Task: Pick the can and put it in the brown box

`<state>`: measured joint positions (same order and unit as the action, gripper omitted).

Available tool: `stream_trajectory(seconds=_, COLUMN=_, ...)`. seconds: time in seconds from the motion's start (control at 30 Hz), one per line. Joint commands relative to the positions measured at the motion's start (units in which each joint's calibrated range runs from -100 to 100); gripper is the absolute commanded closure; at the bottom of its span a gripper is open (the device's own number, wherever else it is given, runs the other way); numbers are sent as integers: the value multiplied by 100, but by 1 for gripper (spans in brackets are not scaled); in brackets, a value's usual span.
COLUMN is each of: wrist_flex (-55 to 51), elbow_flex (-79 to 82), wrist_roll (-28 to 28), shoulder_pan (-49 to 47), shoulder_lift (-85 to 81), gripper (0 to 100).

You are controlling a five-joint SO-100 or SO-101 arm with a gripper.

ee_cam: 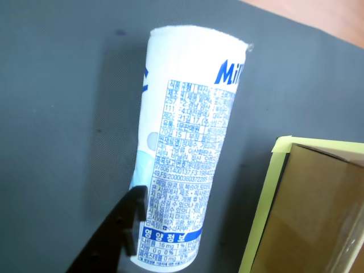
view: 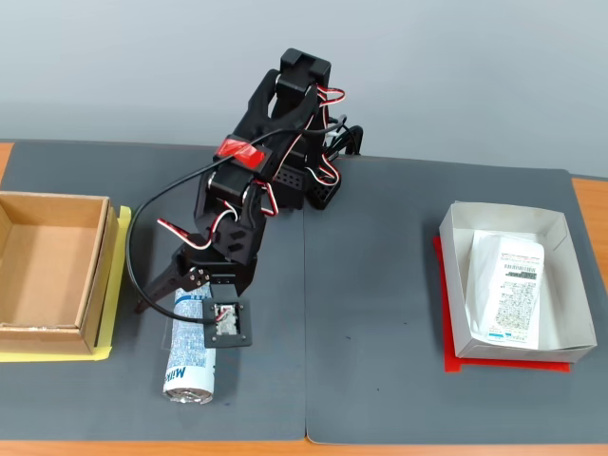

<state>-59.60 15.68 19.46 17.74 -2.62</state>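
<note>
The can [view: 190, 369] lies on its side on the dark grey mat, near the front edge in the fixed view. In the wrist view the can [ee_cam: 182, 165] fills the middle, with its white and light-blue label and blue print. My gripper [view: 180, 315] hangs over the can's far end and looks open around it. One black finger [ee_cam: 122, 227] hangs near the can's left side in the wrist view. The other finger is hidden. The brown box [view: 95, 275] stands empty at the left edge of the fixed view, and at the right in the wrist view [ee_cam: 318, 210].
A yellow sheet [view: 57, 353] lies under the brown box. A white paper tray [view: 560, 285] holding a flat printed packet [view: 513, 290] sits on a red sheet at the right. The arm's base [view: 304, 142] stands at the back. Orange table wood shows past the mat edges.
</note>
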Motion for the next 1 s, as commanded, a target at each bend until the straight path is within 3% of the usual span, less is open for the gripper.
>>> stream_trajectory(seconds=0.0, wrist_flex=63, elbow_flex=-256, wrist_roll=-13, shoulder_pan=-3, shoulder_lift=131, gripper=55)
stream_trajectory(seconds=0.97, wrist_flex=626, elbow_flex=-247, wrist_roll=-498, shoulder_pan=-198, shoulder_lift=1113, gripper=55)
